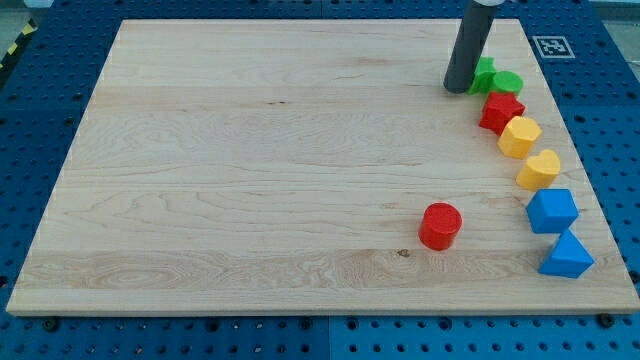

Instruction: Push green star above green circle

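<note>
My tip stands touching the view's left side of the green star, which sits just beside the green circle at the surface's top right, so the push seems under way and should next go upward; no hand or container exists here.

No legible text; only a fiducial marker just beyond the board's corner.

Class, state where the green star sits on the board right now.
The green star lies near the view's top right, just right of my tip, with the green circle touching its right side and the red star just below.
</note>
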`<action>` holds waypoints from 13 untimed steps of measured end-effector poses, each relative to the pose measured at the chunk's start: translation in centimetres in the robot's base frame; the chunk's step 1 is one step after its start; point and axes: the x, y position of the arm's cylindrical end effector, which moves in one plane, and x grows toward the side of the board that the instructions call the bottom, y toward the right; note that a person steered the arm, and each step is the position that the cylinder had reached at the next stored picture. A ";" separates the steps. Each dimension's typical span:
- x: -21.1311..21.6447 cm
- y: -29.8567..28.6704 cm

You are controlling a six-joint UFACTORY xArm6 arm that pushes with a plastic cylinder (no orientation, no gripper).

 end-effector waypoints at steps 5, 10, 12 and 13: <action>-2.2 -0.9; 9.4 0.6; 4.0 0.6; 1.2 0.6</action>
